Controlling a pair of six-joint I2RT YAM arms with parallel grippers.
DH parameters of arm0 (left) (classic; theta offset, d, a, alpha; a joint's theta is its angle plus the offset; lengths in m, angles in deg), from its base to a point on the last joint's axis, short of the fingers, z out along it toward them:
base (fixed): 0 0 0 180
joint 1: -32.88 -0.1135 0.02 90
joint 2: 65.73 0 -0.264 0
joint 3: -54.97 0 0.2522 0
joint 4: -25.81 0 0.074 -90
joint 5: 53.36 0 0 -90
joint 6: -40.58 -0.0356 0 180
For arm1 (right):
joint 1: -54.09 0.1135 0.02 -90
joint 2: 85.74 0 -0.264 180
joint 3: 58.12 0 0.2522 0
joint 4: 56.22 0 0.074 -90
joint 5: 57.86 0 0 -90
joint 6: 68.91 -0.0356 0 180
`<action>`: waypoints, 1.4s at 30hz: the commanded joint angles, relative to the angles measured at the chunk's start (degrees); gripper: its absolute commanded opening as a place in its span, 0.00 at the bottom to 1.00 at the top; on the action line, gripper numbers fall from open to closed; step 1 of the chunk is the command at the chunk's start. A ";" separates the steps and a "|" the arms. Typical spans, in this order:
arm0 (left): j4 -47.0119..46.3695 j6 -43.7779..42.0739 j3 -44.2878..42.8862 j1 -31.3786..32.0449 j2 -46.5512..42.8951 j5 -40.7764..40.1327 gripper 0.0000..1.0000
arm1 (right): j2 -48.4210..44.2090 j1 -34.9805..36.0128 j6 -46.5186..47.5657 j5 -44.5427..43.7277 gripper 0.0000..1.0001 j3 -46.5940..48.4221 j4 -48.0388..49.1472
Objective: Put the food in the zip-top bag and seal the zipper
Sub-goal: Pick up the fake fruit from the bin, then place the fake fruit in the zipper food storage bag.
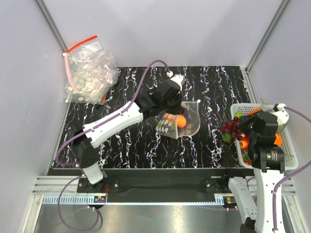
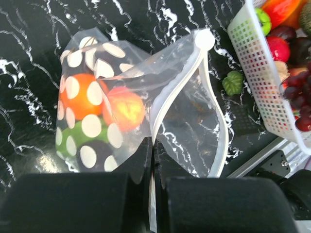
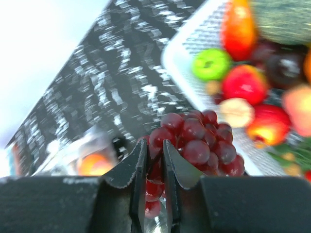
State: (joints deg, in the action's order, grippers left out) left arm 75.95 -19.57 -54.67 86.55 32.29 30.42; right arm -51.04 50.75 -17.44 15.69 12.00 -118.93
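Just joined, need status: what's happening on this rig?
The left fingers pinch the zip-top bag at its open mouth; orange and green food is already inside, the zipper unsealed. The right fingers grip a bunch of grapes beside the basket.

We saw the zip-top bag (image 2: 121, 63), pinched between the matt black plastic left fingers (image 2: 138, 189), as thin clear plastic, crinkled and glossy, printed with flat white spots. Its zipper (image 2: 178, 80) was a smooth, pale, opaque strip. Beyond those fingers the table (image 2: 29, 87) looked polished, black with white marble veining. Between the matt black right fingers (image 3: 138, 167) the grapes (image 3: 194, 141) were shiny and smooth; beyond them the basket (image 3: 189, 39) was white perforated plastic.
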 commanded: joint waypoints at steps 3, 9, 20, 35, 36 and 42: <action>-2.19 0.56 -5.02 1.17 1.39 2.00 0.00 | 2.56 -0.01 4.33 15.64 0.01 4.20 8.77; -1.49 0.21 -7.74 1.44 2.44 2.18 0.00 | 5.38 -0.01 2.84 26.37 0.00 7.80 10.54; 0.09 0.04 -11.79 1.44 4.81 2.96 0.00 | 6.96 -0.01 -0.15 40.87 0.02 10.88 15.72; 0.53 0.13 -12.67 1.35 6.57 2.97 0.00 | 7.57 -0.01 -4.10 49.84 0.01 9.39 23.63; 0.53 0.04 -12.67 1.35 6.57 2.97 0.00 | 7.75 -0.01 -4.19 50.54 0.01 9.38 23.81; 0.45 -0.14 -12.49 1.17 6.49 2.88 0.00 | 8.28 -0.01 -5.16 52.74 0.00 9.56 25.30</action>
State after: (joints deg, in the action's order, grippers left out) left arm 77.46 -19.37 -64.52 87.79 38.76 32.54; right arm -42.89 50.75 -21.11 64.91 20.87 -98.97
